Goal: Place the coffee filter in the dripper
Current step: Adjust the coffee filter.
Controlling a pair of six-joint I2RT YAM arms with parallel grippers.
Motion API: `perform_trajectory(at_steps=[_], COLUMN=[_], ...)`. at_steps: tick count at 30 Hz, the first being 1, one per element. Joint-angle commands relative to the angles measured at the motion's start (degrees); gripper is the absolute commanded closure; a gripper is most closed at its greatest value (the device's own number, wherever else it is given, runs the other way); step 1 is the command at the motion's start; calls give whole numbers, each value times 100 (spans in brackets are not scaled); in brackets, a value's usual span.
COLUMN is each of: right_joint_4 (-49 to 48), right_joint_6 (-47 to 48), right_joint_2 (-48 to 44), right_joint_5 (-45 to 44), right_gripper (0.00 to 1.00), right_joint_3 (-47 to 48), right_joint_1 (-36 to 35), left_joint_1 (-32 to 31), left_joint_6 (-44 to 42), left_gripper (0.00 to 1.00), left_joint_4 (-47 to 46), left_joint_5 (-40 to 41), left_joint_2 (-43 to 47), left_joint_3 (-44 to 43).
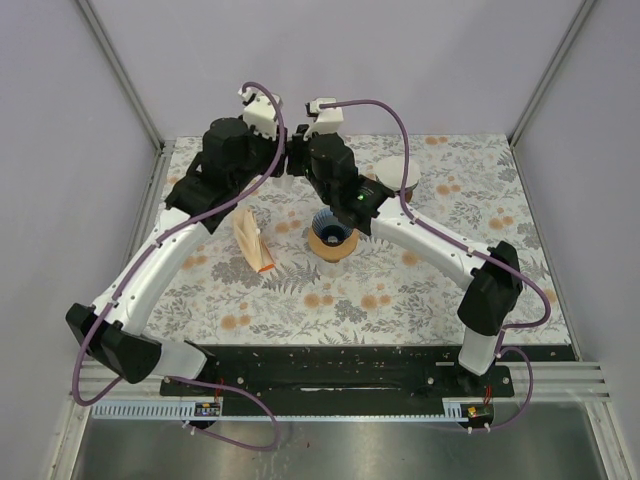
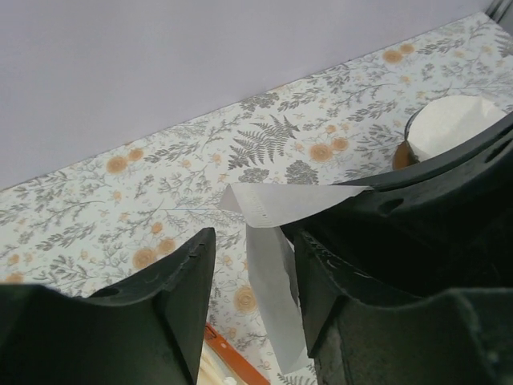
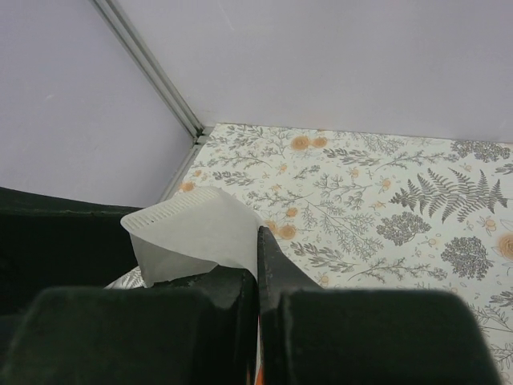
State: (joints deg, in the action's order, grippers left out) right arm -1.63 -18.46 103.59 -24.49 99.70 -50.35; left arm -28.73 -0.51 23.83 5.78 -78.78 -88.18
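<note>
Noted table under a floral cover, boxed in by plain panels on the left, right and far sides.

Noted left arm and right arm both stretched to the far centre, wrists meeting nose to nose above the cover.

Logged dripper at table centre: blue ribbed cone in a brown collar, upright, just on the near side of the right wrist.

Logged tan packet with an orange edge, just left of the dripper.

Logged round brown object with a white top at the far right. A cup lined with paper, as seen in the left wrist view.

Right gripper: fingers pressed fully together, pinching one edge of the white coffee filter. Paper fanned out to the left in the wrist view, crimped seam uppermost. Filter held aloft at far centre, clear of the dripper.

Left gripper: about half open, fingers either side of a hanging flap of the same filter. Flap close against the finger on the right of that wrist view, with an open gap on the other side. No clamp on the paper yet.
</note>
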Motion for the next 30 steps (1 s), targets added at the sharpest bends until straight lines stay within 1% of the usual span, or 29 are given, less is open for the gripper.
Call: perform_trajectory(at_steps=[1, 5, 9, 12, 14, 18, 21, 24, 27, 30], right_joint_4=[-373, -400, -347, -294, -259, -198, -198, -206, -224, -224], right_joint_6=[97, 158, 185, 176, 158, 158, 158, 132, 97, 79], right_joint_2=[-85, -102, -76, -58, -58, -58, -85, -102, -102, -85], right_joint_5=[-117, -179, -126, -21, 49, 58, 58, 111, 164, 190], right_gripper=[100, 100, 100, 100, 100, 100, 100, 100, 100, 100], right_joint_3=[120, 85, 111, 120, 129, 146, 129, 120, 129, 146], right_joint_1=[-37, -37, -37, -37, -37, -37, -37, -37, -37, -37], left_joint_1=[-150, -185, -185, -177, -151, -71, -71, -80, -132, -229], left_joint_6=[-458, -651, -731, -740, -731, -441, -335, -388, -458, -520], left_gripper=[50, 46, 40, 40, 43, 46, 50, 49, 46, 45], left_joint_4=[-239, -309, -160, -19, -11, 218, 244, 227, 227, 236], left_joint_5=[546, 766, 775, 889, 942, 671, 591, 503, 380, 424], left_joint_2=[197, 293, 302, 232, 232, 249, 320, 329, 276, 250], left_joint_3=[169, 152, -84, -243, -305, -524, -455, -262, -103, -68])
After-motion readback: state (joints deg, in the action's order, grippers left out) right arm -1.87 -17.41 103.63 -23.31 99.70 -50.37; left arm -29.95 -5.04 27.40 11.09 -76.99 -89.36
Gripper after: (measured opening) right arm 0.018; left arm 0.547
